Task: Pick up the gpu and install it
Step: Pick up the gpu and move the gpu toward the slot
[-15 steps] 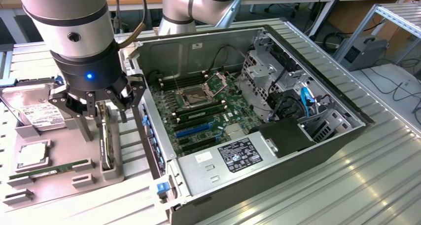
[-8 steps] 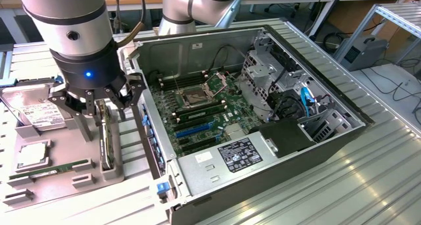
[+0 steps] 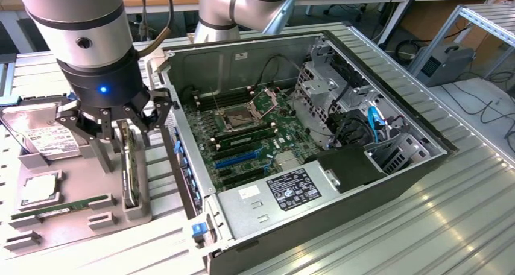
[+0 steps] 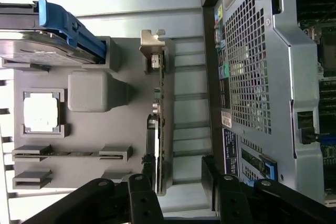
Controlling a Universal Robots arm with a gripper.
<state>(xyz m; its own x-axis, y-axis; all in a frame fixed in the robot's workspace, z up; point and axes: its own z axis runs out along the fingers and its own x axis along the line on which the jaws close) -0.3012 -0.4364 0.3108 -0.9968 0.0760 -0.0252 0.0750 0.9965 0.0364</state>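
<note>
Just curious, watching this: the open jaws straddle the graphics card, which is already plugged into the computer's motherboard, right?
Not plugged in: the gpu stands on edge in the gray holder beside the computer case, as the wrist view shows. The open jaws do straddle it.

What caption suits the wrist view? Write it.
Open gripper over thin black silver-bracketed gpu card edgewise in grey holder, beside computer case.

Ribbed metal table (image 3: 467, 227), grey parts tray (image 3: 84, 178) lying beside open computer case (image 3: 338, 230)
</note>
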